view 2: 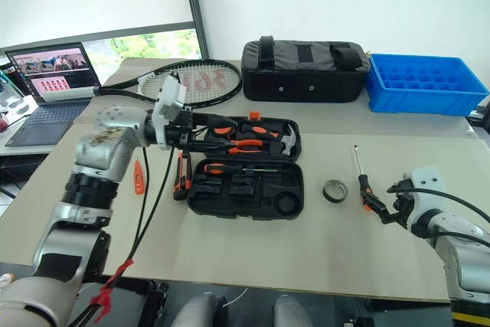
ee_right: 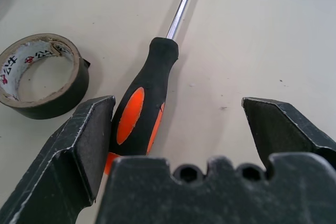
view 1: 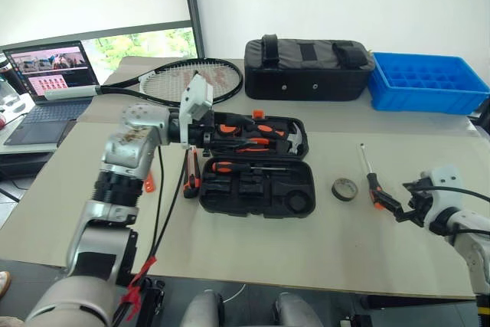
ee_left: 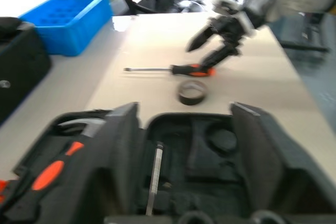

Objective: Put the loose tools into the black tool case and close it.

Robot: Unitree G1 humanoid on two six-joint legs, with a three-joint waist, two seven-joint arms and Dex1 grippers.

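Note:
The black tool case (view 1: 309, 189) lies open in the middle of the table, with several orange-handled tools in its slots. My left gripper (view 1: 208, 137) hovers over its left end, open and empty; the left wrist view shows both fingers (ee_left: 121, 145) spread above the case. An orange-black utility knife (view 1: 191, 174) lies beside the case's left side, and a small orange tool (view 2: 138, 178) lies further left. To the right are a dark tape roll (view 1: 344, 188) and an orange-black screwdriver (view 1: 373, 181). My right gripper (ee_right: 177, 103) is open just behind the screwdriver's handle (ee_right: 142, 103), which sits by one finger.
A tennis racket (view 1: 191, 82) lies behind the case. A black fabric bag (view 1: 306, 67) and a blue compartment tray (view 1: 429, 82) stand at the back. A laptop (view 1: 53, 82) sits on a side table at the left. The table's front edge runs nearer to me than my right gripper.

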